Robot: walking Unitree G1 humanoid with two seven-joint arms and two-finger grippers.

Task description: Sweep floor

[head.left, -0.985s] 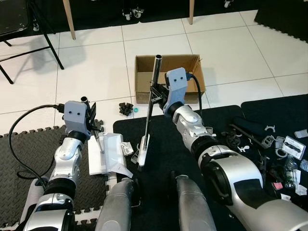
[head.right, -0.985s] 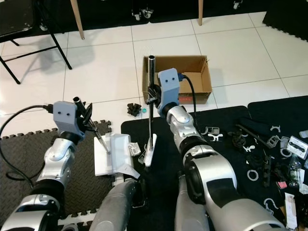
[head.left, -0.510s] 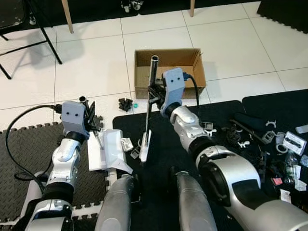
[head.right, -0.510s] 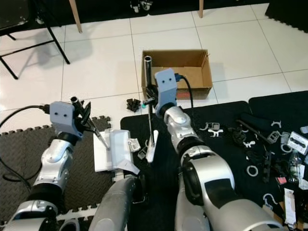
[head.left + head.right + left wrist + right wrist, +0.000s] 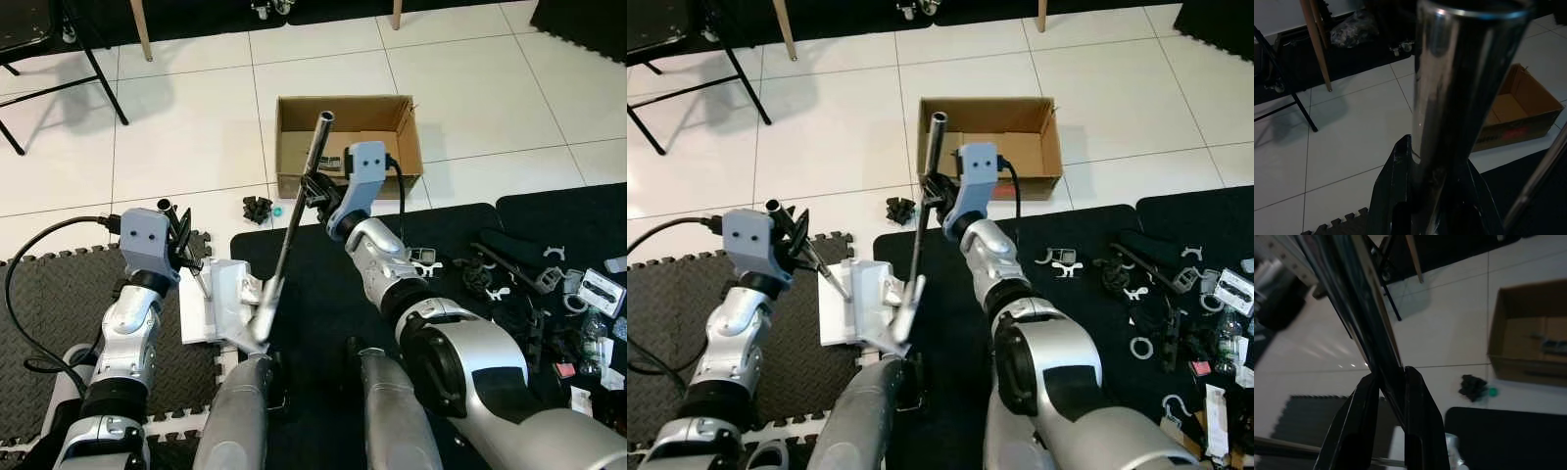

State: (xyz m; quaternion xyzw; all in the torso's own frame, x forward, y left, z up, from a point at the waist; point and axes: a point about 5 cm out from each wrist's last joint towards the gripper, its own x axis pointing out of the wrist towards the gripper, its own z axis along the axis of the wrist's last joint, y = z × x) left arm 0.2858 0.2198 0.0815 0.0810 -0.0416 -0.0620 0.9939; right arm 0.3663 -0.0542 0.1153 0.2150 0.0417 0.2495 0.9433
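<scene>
Chair (image 5: 44,59) cut off top-left.

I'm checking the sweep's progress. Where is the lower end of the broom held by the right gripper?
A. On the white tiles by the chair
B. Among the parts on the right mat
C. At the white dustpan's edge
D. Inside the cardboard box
C: the right gripper holds the broom tilted, its lower end at the edge of the white dustpan, which the left gripper holds by its handle.

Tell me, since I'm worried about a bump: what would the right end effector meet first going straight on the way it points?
Probably bare white tile, since the right end effector, shut on the broom handle, aims leftward past the cardboard box. Depth is unclear.
</scene>
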